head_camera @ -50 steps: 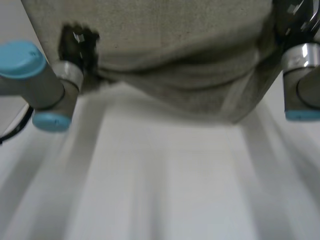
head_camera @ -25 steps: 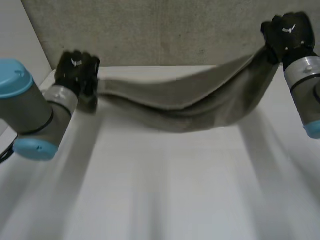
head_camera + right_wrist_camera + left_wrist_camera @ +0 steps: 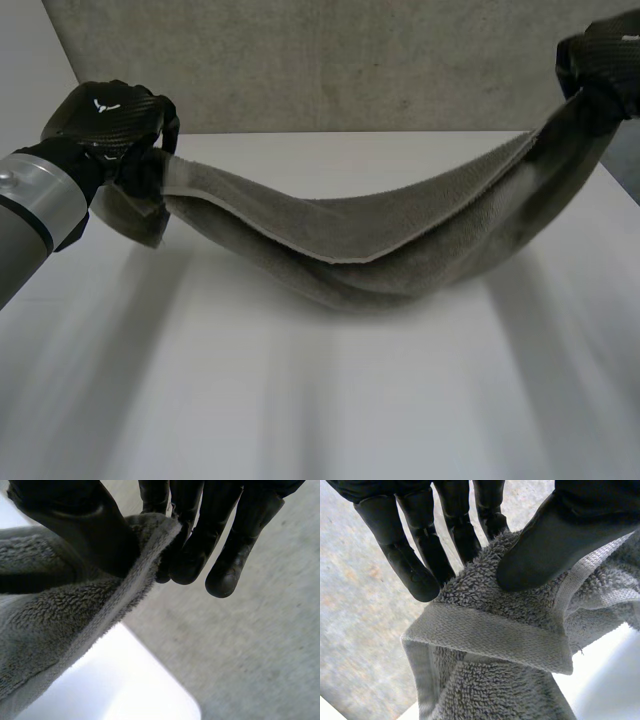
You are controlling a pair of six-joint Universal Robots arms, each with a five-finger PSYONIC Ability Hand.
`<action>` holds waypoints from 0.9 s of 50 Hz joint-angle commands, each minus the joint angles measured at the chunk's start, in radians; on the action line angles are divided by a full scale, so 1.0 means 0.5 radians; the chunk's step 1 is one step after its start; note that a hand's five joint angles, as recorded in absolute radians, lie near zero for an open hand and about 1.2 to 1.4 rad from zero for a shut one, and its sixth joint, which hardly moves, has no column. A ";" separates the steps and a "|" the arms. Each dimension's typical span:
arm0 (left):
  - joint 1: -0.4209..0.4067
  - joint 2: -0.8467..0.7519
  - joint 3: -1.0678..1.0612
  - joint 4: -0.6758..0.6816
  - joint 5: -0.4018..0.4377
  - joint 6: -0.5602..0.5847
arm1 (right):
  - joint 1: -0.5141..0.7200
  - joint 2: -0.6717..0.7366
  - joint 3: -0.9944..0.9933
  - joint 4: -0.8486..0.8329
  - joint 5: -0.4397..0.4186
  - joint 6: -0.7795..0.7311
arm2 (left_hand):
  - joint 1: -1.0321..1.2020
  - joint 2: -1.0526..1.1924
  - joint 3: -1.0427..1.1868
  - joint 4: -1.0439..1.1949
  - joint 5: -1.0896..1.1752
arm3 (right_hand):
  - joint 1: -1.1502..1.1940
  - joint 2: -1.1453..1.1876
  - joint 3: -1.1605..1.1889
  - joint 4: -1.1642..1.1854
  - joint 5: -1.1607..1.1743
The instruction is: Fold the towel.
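Towel point(image 3: 370, 250) hangs as a long, doubled sling over the tabletop point(image 3: 330, 420), strung between the two arms and drooping deepest over the middle. Whether its lowest fold rests on the tabletop or clears it, I cannot tell. One end is up near the far left corner, the other higher, near the far right corner.

The left robot hand point(image 3: 105, 125) has the left end pinched. In its wrist view the thumb point(image 3: 560, 540) presses the pile just above the hem band point(image 3: 490, 637) against the fingers point(image 3: 422, 570) behind the cloth, and the corner hangs loose below the grip. The right robot hand point(image 3: 605, 65) pinches the other end the same way. There the edge of the cloth passes between thumb and fingers, and only a narrow margin of it is caught.

This looks like the carry stage of a fold, with the cloth lifted and waiting to be laid down. To do it well, both pinches should stay firm, the right one above all because its bite is shallow. The hands should come level first, as the right end sits higher and the sling hangs skewed. Drawing them slightly apart would take out some sag, so the layers land flat rather than bunched. Lowering the middle first and then laying both ends down together should keep the edges aligned. The main risk is the thick pile slipping from the right pinch under the weight of the hanging cloth.
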 commanded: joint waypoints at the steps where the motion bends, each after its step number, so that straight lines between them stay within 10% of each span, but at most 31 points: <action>1: 0.013 -0.322 0.145 -0.199 -0.002 -0.061 | 0.045 0.381 -0.156 0.269 0.018 -0.280 | -0.084 -0.188 -0.303 -0.240 -0.554 | 0.105 0.119 0.100 0.107 0.101; 14: -0.003 -0.982 0.848 -0.196 -0.027 -0.046 | 0.159 1.010 -0.720 -0.017 0.187 -0.403 | -0.084 -0.188 -0.303 -0.240 -0.554 | 0.105 0.119 0.100 0.107 0.101; 23: -0.006 -0.712 0.750 0.923 -0.073 -0.238 | 0.202 0.505 -0.194 -1.632 0.401 -0.265 | -0.084 -0.188 -0.303 -0.240 -0.554 | 0.105 0.119 0.100 0.107 0.101; 34: 0.022 -0.638 0.397 0.768 -0.058 -0.383 | 0.251 0.491 0.013 -0.913 0.251 -0.271 | -0.084 -0.188 -0.303 -0.240 -0.554 | 0.105 0.119 0.100 0.107 0.101; 45: 0.022 -0.831 -0.051 0.636 -0.054 0.089 | 0.257 0.623 0.458 -0.762 0.156 -0.277 | -0.095 -0.199 -0.314 -0.251 -0.565 | 0.105 0.119 0.100 0.107 0.101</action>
